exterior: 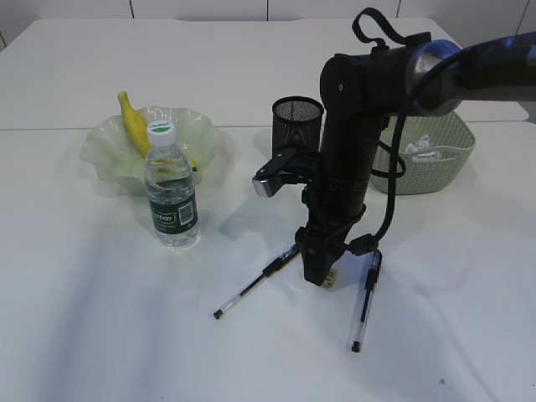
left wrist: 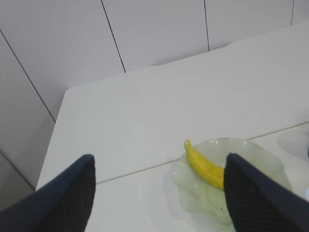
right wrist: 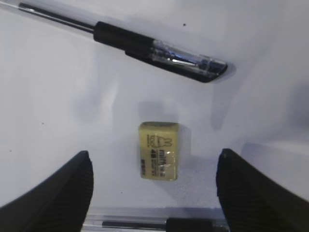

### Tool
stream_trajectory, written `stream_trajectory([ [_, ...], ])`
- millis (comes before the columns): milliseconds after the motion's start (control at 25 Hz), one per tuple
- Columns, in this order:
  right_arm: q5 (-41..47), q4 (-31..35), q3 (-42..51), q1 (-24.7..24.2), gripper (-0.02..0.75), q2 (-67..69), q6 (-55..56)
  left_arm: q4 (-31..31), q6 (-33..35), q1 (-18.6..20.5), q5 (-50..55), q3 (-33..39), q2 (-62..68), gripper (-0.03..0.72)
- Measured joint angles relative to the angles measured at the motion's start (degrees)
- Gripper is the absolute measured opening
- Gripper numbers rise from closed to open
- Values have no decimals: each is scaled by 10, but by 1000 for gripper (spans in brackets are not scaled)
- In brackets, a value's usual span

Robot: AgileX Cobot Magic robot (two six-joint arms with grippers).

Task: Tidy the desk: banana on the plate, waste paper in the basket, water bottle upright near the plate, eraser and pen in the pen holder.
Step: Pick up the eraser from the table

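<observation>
Yellow eraser lengthwise between claw fingers

The yellow eraser lies flat on the table between the spread fingers of the right gripper. 1 black pen lies beyond it, 1 beside the gripper. The banana rests on the plate, the water bottle upright, both well left.

table: white | far left: plate, bottle upright before it | far right: holder, basket | near: two pens (eraser between)
</observation>
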Motion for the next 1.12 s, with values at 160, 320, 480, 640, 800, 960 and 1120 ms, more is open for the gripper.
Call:
stream_trajectory([
  [160, 0, -1, 0, 0, 587, 0, 2, 0, 0, 0, 0, 0, 0, 589],
  [320, -1, -1, 0, 0, 586, 0, 2, 0, 0, 0, 0, 0, 0, 589],
  [480, -1, -1, 0, 0, 586, 0, 6, 0, 0, 0, 0, 0, 0, 589],
  [640, -1, -1, 0, 0, 587, 0, 13, 0, 0, 0, 0, 0, 0, 589],
  [800, -1, -1, 0, 0, 587, 0, 15, 0, 0, 0, 0, 0, 0, 589],
  [960, -1, -1, 0, 0, 586, 0, 17, 0, 0, 0, 0, 0, 0, 589],
  [1120, -1, -1, 0, 0, 586, 0, 19, 0, 0, 0, 0, 0, 0, 589],
])
